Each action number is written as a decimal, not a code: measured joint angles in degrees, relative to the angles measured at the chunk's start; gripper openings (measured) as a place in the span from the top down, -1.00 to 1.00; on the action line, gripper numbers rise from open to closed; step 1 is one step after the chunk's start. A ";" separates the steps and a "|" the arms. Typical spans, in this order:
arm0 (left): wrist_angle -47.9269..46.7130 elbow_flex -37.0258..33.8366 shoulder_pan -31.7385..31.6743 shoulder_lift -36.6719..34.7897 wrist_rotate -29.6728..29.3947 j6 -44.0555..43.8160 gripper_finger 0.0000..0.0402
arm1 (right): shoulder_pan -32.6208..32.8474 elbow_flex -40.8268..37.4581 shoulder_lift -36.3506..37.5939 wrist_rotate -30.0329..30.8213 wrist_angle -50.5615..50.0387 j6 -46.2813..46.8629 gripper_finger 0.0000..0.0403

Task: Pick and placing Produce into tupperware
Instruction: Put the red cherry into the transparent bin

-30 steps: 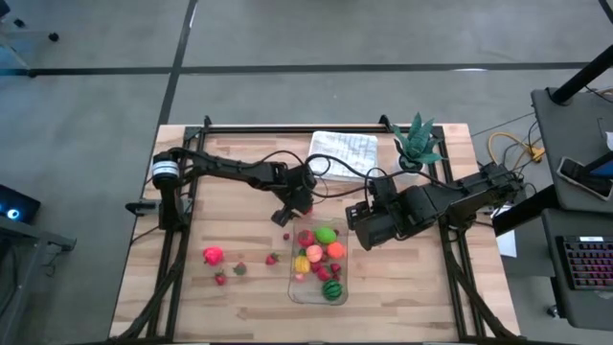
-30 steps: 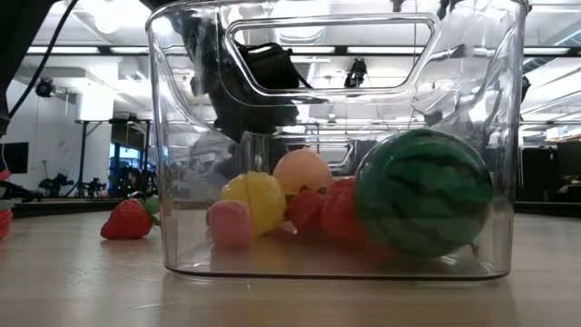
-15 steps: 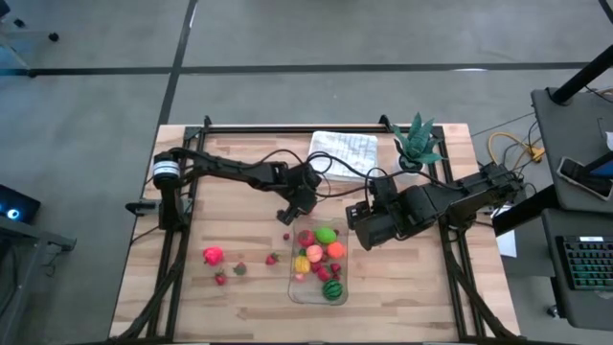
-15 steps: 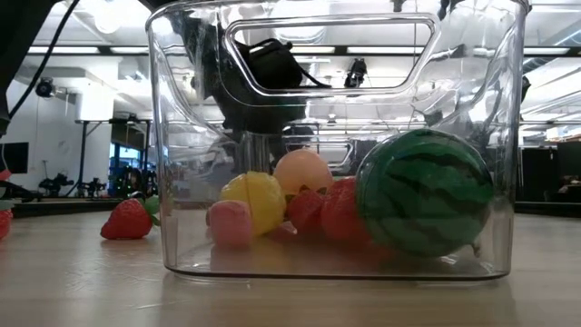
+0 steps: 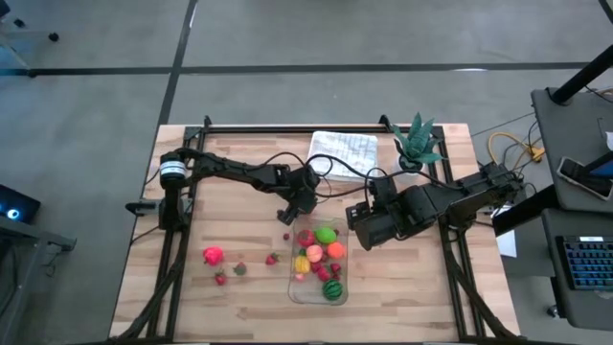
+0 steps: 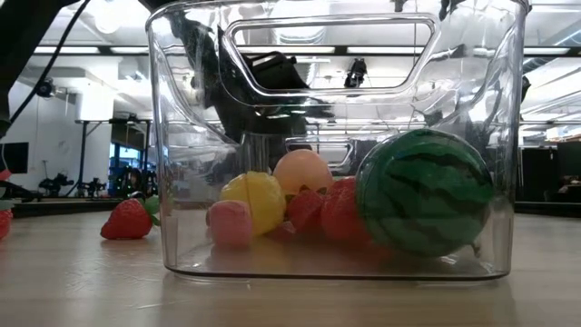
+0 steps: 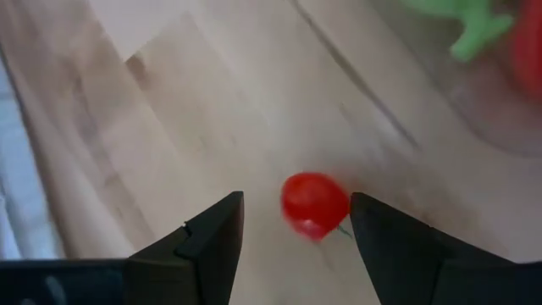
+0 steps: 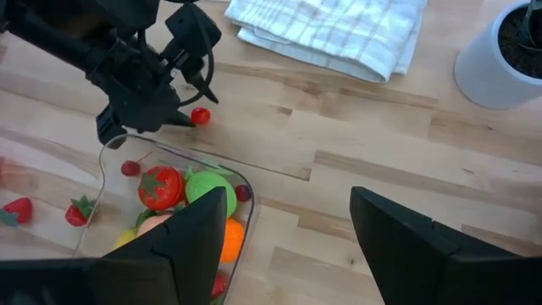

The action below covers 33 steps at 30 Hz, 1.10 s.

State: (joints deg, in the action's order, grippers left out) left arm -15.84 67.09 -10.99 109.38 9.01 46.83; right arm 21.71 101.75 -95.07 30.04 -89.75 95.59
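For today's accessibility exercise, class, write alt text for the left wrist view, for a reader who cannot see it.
The left end effector, open, hovers over a small round red fruit lying on the wooden table, the fruit showing between its two dark fingers. The clear tupperware, with green and red produce inside, sits just beyond.

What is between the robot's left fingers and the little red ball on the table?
Nothing: the left wrist view shows only bare wood of the table between the open left gripper and the small red fruit.
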 joint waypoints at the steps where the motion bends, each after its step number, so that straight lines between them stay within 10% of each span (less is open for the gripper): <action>1: -0.01 0.00 -0.16 0.00 -0.42 -0.01 -0.01 | 0.00 0.00 0.00 0.00 0.00 -0.02 -0.20; 14: -0.11 0.00 -0.69 0.00 -0.36 -0.13 0.01 | 0.00 -0.33 0.00 -0.01 0.02 0.00 -0.20; 33: -0.57 0.00 -0.69 0.46 -0.06 -0.17 0.56 | 0.00 -0.33 0.00 -0.01 0.04 0.00 -0.20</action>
State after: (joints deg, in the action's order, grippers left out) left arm -16.40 67.09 -11.68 109.84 8.95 46.65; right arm 21.71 101.43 -95.07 30.03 -89.71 95.59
